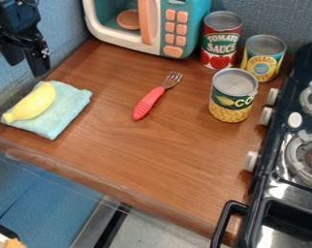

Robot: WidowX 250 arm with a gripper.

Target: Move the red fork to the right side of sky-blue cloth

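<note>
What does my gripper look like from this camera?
The gripper is black, with a blocky, angular body and two dark, chunky fingers. A few small pale spots show on its right side in the picture, too small to identify.

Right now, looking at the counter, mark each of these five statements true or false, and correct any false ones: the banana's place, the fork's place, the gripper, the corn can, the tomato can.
1. The banana lies on the sky-blue cloth. True.
2. The red fork lies on the wooden counter. True.
3. The gripper is closed around the fork. False: the gripper hangs open at the upper left, apart from it.
4. The corn can stands on the stove. False: the corn can stands on the counter.
5. The tomato can is on the cloth. False: the tomato can stands beside the toy microwave.
</note>
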